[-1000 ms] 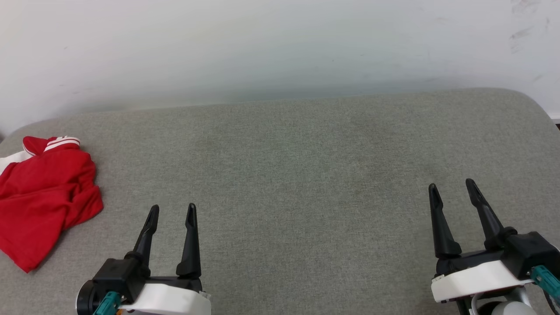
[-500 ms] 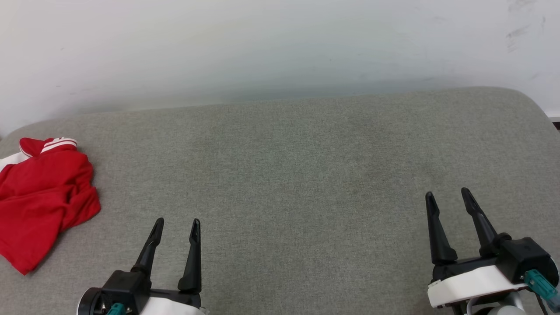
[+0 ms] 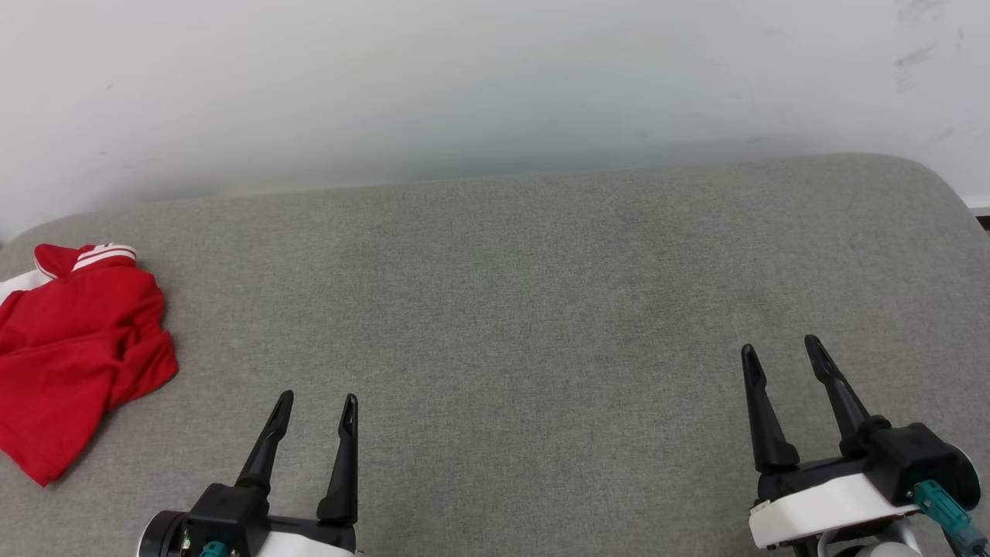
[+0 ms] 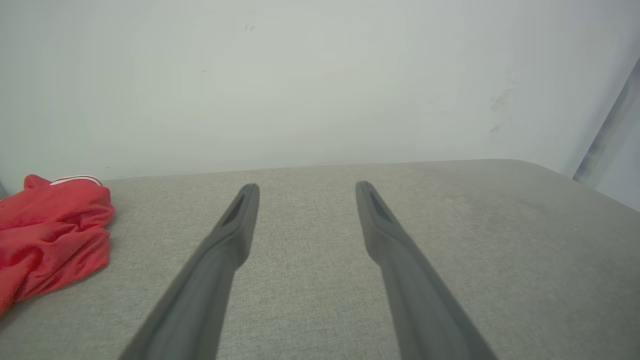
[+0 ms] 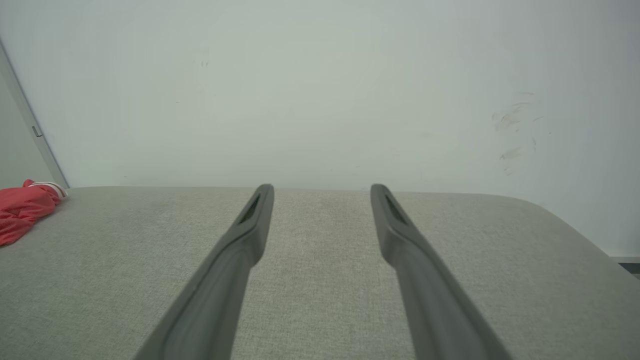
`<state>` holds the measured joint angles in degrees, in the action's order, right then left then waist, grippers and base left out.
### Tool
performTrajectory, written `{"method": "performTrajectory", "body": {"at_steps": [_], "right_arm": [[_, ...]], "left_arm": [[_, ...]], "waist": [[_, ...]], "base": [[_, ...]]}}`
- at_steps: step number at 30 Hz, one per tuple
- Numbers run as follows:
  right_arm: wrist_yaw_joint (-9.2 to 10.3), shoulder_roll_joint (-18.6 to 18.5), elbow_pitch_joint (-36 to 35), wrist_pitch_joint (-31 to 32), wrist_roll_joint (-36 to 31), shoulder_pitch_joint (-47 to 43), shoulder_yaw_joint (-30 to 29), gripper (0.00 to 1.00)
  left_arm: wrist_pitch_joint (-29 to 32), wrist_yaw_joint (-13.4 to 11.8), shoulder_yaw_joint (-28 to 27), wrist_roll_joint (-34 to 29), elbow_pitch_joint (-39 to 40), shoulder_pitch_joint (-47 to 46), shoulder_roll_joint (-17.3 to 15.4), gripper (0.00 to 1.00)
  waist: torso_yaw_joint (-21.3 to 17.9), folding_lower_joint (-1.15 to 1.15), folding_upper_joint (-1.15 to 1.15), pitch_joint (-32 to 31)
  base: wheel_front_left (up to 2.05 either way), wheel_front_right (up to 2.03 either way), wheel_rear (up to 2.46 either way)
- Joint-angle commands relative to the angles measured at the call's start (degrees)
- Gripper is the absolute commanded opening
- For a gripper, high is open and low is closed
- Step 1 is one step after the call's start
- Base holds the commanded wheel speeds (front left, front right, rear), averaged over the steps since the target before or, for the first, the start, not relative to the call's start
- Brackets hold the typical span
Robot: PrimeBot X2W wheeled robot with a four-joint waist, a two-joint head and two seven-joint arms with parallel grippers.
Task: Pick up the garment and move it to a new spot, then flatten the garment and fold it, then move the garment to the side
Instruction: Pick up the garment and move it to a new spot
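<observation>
**Both grippers open and empty, garment bunched at far left**

Compared with a second ago, I see both grippers sitting lower in the head view. The left gripper has dropped toward the bottom edge, so less of its white wrist shows. The right gripper has come down and slid a little to the left. The head camera itself shifted slightly early in that second. The garment is in the same crumpled heap as before, so I don't count it as moved.

Now: both grippers have their jaws spread wide, with nothing between the fingers and only the grey fabric surface beneath. The garment lies on that surface at its left end. It is well apart from the left gripper and further still from the right.

View differences:
- The head view gives me the red-white striped trim at the heap's top, and a bit of white sleeve at the frame edge.
- The left wrist view looks low along the left gripper, which points at the wall. The garment is off to the left as a rumpled red mound.
- The right wrist view has the right gripper facing the same wall. The garment is small at the far left, and scuff marks show on the wall at right.
</observation>
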<state>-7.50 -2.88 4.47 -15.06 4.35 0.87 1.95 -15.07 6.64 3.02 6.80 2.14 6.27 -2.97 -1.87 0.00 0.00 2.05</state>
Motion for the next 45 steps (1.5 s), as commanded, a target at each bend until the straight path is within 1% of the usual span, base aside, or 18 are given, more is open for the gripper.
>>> {"method": "performTrajectory", "body": {"at_steps": [1, 7, 13, 18, 27, 35, 45], "right_arm": [[0.02, 0.0, 0.2, -0.2, 0.2, -0.7, 0.0, 1.0], [0.02, 0.0, 0.2, -0.2, 0.7, -0.5, 0.2, 1.0], [0.02, 0.0, 0.1, -0.2, 0.6, -1.2, 1.0, 1.0], [0.02, 0.0, 0.2, -0.2, 0.7, -1.6, 1.8, 1.0], [0.02, 0.0, 0.0, -0.2, 1.8, -2.8, 3.2, 1.0], [0.02, 0.0, 0.5, -0.2, 3.0, -3.8, 4.8, 1.0], [0.02, 0.0, 0.4, -0.2, 4.4, -4.4, 5.8, 1.0]], "left_arm": [[-0.2, 0.2, -0.3, 0.1, 0.0, 0.1, 0.1, 1.0], [-0.2, 0.5, -0.5, 0.3, -0.4, -0.2, 0.1, 1.0], [-0.2, 0.6, -1.3, 0.4, -0.7, -0.7, 0.1, 1.0], [-0.2, 0.7, -2.5, 0.2, -0.7, -0.2, 0.1, 1.0], [-0.1, 0.8, -4.3, 0.3, 0.6, 1.7, 0.1, 1.0], [-0.1, 0.8, -4.5, -1.1, 1.2, 3.3, 0.1, 1.0], [-0.1, 0.8, -3.9, -1.5, 1.8, 5.0, 0.1, 1.0]], "waist": [[0.0, 0.0, 0.0, 0.0], [0.6, 0.0, 0.0, -0.1], [3.1, 0.0, 0.0, -0.2], [6.7, 0.0, 0.0, -0.6], [15.0, 0.0, 0.0, -2.3], [21.9, 0.0, 0.0, -3.9], [27.4, 0.0, 0.0, -4.5]], "base": [[0.0, 0.0, 0.0], [0.0, 0.0, 0.0], [0.0, 0.0, 0.0], [0.0, 0.0, 0.0], [0.0, 0.0, 0.0], [0.0, 0.0, 0.0], [0.0, 0.0, 0.0]]}}
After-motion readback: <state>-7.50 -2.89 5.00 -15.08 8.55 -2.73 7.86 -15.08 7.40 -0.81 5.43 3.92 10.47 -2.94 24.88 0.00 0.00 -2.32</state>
